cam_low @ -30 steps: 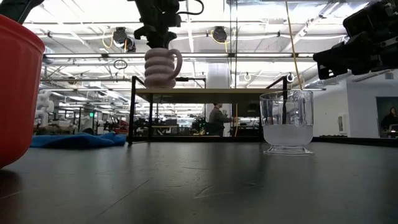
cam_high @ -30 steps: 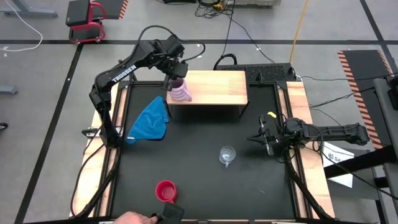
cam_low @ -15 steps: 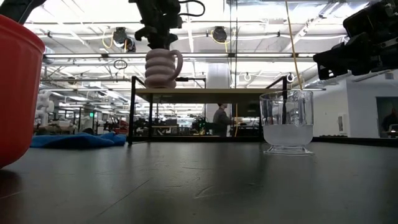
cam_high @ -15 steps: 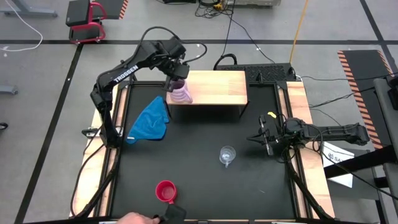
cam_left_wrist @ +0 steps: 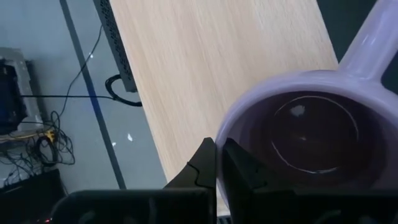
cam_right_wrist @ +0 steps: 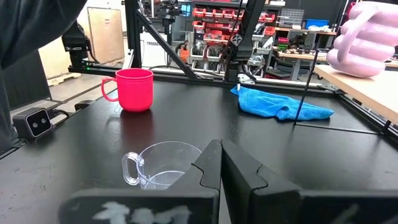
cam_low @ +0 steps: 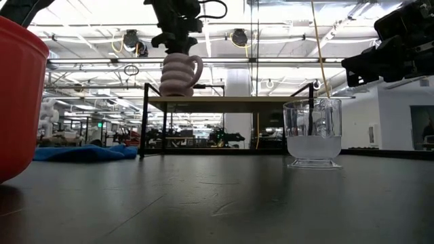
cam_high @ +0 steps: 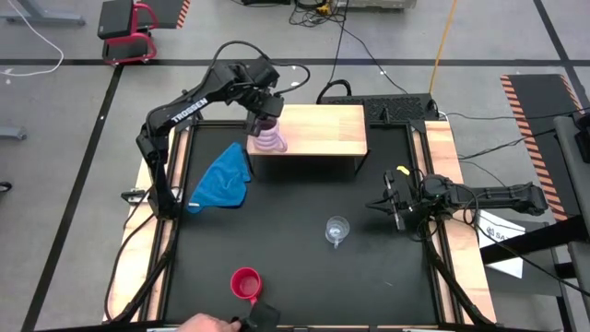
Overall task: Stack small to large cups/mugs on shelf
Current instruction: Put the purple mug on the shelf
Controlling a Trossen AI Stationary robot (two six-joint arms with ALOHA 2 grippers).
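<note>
The ribbed lilac-pink mug (cam_high: 270, 138) is upright at the left end of the light-wood shelf (cam_high: 318, 129), with my left gripper (cam_high: 264, 118) shut on it from above. In the low view the mug's base (cam_low: 178, 93) is level with the shelf top (cam_low: 237, 100); whether it rests there I cannot tell. The clear glass cup (cam_high: 337, 229) stands on the table right of centre. The red mug (cam_high: 246, 283) stands near the front edge. My right gripper (cam_high: 395, 205) waits at the table's right side, level and shut on nothing. My left gripper pinches the mug's rim (cam_left_wrist: 225, 134) on the side away from the handle (cam_left_wrist: 373, 43), one finger inside the mug and one outside. The fingers (cam_left_wrist: 202, 171) come steeply from above, slanting down. The mug stays upright below them, mouth up.
A crumpled blue cloth (cam_high: 221, 177) lies on the table left of the shelf. At the front edge a person's hand (cam_high: 198, 324) rests beside a small black box (cam_high: 260, 316). Most of the shelf board to the mug's right is bare wood (cam_left_wrist: 205, 68).
</note>
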